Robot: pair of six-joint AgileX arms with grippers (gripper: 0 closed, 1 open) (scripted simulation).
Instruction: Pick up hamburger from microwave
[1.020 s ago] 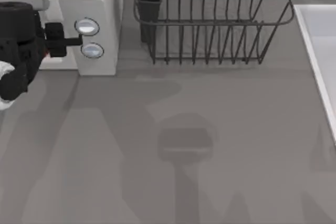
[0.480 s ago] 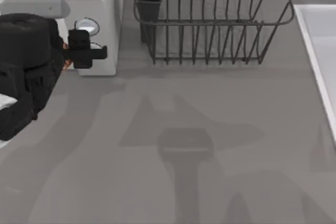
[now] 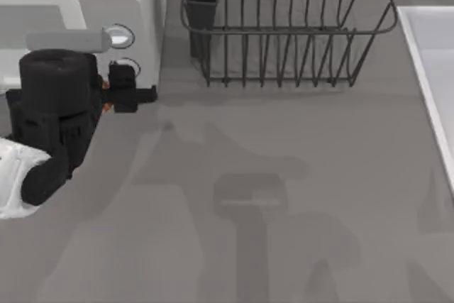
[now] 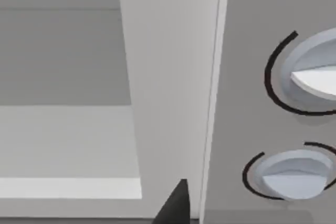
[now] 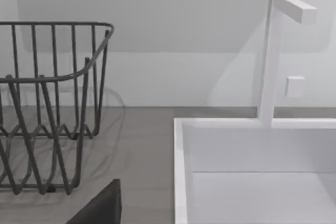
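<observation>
Top view puts the left gripper (image 3: pixel 131 90), matte black and blocky, at ten o'clock, just off the front edge of the smooth white boxy microwave (image 3: pixel 145 26). A thin orange sliver of the hamburger (image 3: pixel 105 96) peeks beside the fingers, mostly hidden by the arm; whether they pinch it I cannot tell. Two round silvery knobs (image 4: pixel 294 174) sit on the panel. At twelve o'clock stands a black wire dish rack (image 3: pixel 284 33); bare grey table (image 3: pixel 284 196) spreads open below. At three o'clock, a white sink (image 5: pixel 252 150).
</observation>
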